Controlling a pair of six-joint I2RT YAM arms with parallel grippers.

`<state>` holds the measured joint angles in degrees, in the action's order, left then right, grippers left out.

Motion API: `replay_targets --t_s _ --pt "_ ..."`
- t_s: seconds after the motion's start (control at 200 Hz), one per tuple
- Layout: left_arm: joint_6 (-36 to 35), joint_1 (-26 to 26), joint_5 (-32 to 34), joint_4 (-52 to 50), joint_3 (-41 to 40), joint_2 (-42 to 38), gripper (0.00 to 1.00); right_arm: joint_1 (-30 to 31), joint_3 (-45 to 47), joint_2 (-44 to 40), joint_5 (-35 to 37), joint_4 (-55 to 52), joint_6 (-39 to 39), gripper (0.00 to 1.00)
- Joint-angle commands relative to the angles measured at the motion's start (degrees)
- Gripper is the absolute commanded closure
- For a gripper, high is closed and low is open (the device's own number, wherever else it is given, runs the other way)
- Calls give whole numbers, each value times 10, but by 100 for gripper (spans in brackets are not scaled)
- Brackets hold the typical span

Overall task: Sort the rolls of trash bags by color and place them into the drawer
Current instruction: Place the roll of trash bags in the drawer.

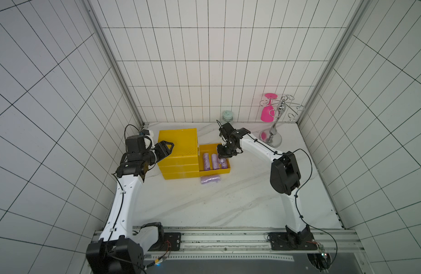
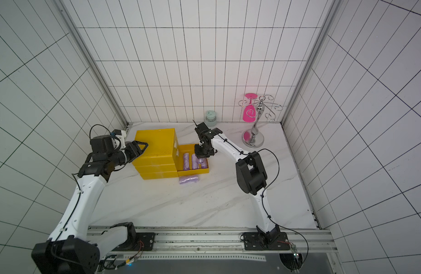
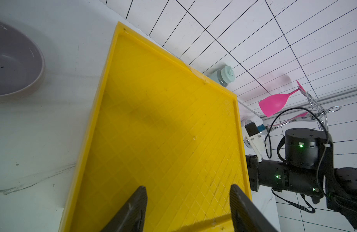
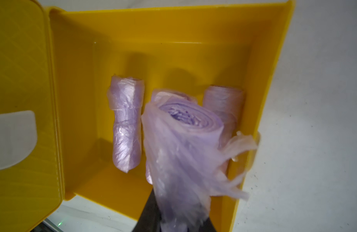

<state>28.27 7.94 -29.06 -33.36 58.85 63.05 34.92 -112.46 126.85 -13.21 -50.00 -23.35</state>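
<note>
— Over the open drawer [image 1: 215,172], your right tool [image 1: 225,156] is clamped on a lilac roll [image 4: 185,144]; the roll's loose plastic end flares toward the drawer wall farthest from the cabinet [image 1: 177,142].

— Below that, you have three more rolls lying side by side on the drawer floor; the inner roll [image 4: 126,124] is nearest the cabinet; the middle roll [image 4: 167,96] is mostly hidden behind the one you hold; the outer roll [image 4: 224,104] is nearest the far wall.

— Outside the drawer, just beside its wall that faces the arm bases, a fifth lilac roll [image 1: 210,179] lies on the desk [image 1: 228,208].

— And your left tool [image 3: 186,188] hangs over the cabinet top, beside the drawer; its fingers stand apart; nothing sits between them.
</note>
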Motion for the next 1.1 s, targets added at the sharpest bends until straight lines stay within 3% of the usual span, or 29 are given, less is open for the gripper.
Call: replay_targets --t_s 0.0,0.2,0.415,0.765,0.934,1.094 --pt "1 2 0 -9 -15 1 35 2 -39 31 2 -23 -7 80" --pt "-1 2 1 -4 -21 2 35 2 -39 58 1 -21 -11 76" --pt "0 1 -1 -4 -20 5 35 2 -26 36 7 -3 -10 58" --pt "-1 1 6 -13 -10 1 35 5 16 -72 23 12 -4 57" --pt "-1 2 9 -17 -3 -3 35 17 86 -148 20 45 -21 58" --pt "2 2 8 -17 -2 -5 35 38 216 -227 -4 131 -72 57"
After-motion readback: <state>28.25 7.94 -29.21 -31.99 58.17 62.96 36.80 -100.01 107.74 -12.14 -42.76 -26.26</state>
